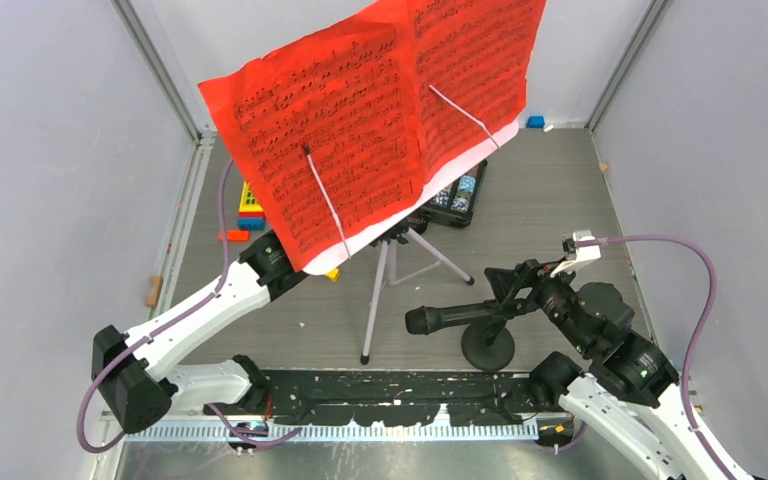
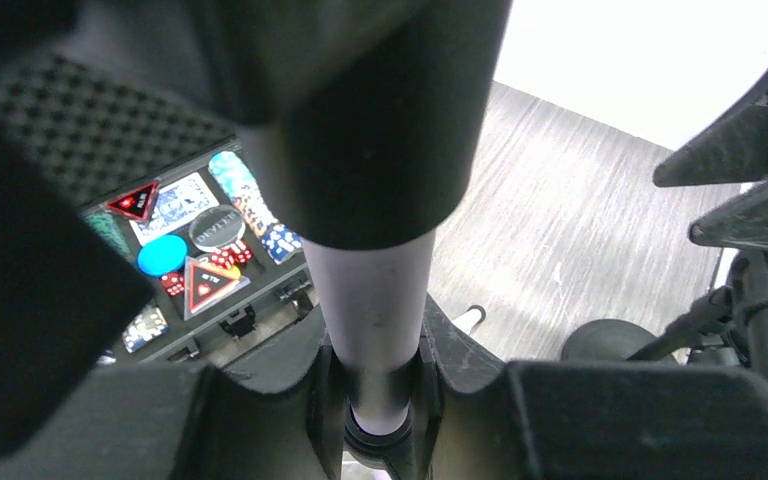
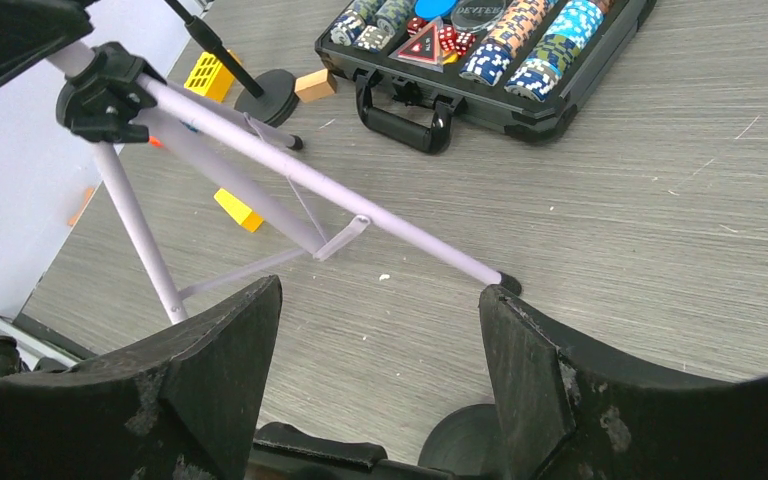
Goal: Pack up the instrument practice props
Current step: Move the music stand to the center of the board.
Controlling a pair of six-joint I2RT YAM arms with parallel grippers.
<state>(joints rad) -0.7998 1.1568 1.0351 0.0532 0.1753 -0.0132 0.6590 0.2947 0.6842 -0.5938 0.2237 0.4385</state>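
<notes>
Our right jaws are hanging open beside one music rack [image 1: 377,290], left jaws gripping its pole [image 2: 375,290]; it is bearing two red pages [image 1: 350,110], one microphone [image 1: 450,318] beside, a DEALER disc [image 3: 480,12] behind.

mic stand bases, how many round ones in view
2. Near base by the right gripper, under the microphone; far base beyond the music stand, beside a tan block. Others may be hidden.

1. Left gripper [image 2: 375,395]: fingers closed on grey pole [image 2: 375,290], centre.
2. Chip case [image 2: 195,300]: open, left of pole, holding chips [image 2: 282,240] and red dice [image 2: 232,255].
3. Round black base [image 2: 600,340]: right, on table [image 2: 560,220].
</notes>
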